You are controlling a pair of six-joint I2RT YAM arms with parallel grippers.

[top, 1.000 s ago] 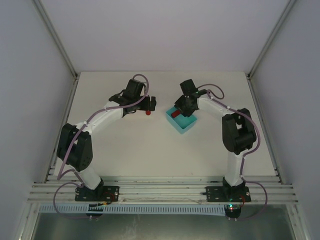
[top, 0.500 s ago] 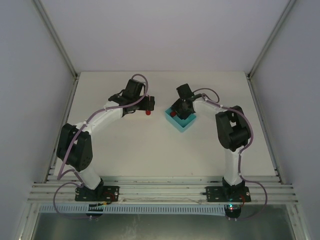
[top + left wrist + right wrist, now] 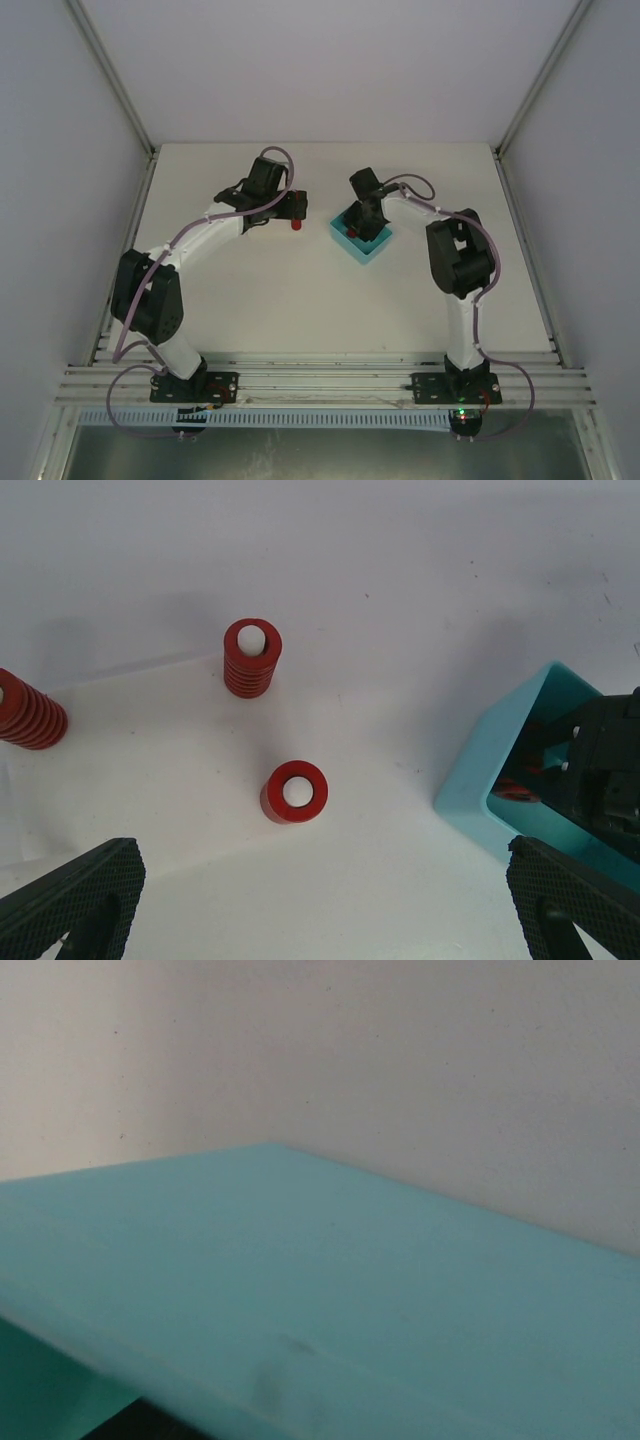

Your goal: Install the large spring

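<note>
Top external, change: the right gripper (image 3: pixel 358 220) has sunk from above the teal bin (image 3: pixel 350 246) down into it, drifting slightly toward 6 o'clock. The red piece seen in the bin a second ago is still partly visible from this view. The left arm has barely shifted.
Meaning for the task: probably a reach for a part inside the bin. Nothing is lifted, so installation has not begun.
Right jaws: cannot tell. The right wrist view is filled by the bin's wall (image 3: pixel 300 1280) with no fingers showing, and the left wrist view shows a black body and a bit of the red piece inside the bin.
Left jaws: the left gripper (image 3: pixel 320 885) is spread wide and empty, its fingers (image 3: pixel 75 895) at the 7 and 5 o'clock corners.
Springs on the table: three, all red. The short spring (image 3: pixel 295 791) is near centre, the taller spring (image 3: pixel 252 657) stands at its 11 o'clock, and the widest spring (image 3: pixel 28 712) is cut off at the 9 o'clock edge.
In the bin: one red piece (image 3: pixel 515 790), mostly hidden.
Large spring: likely the widest one, on the table well apart from the bin, though I cannot be sure.
Bins: one.
Arms: two.
</note>
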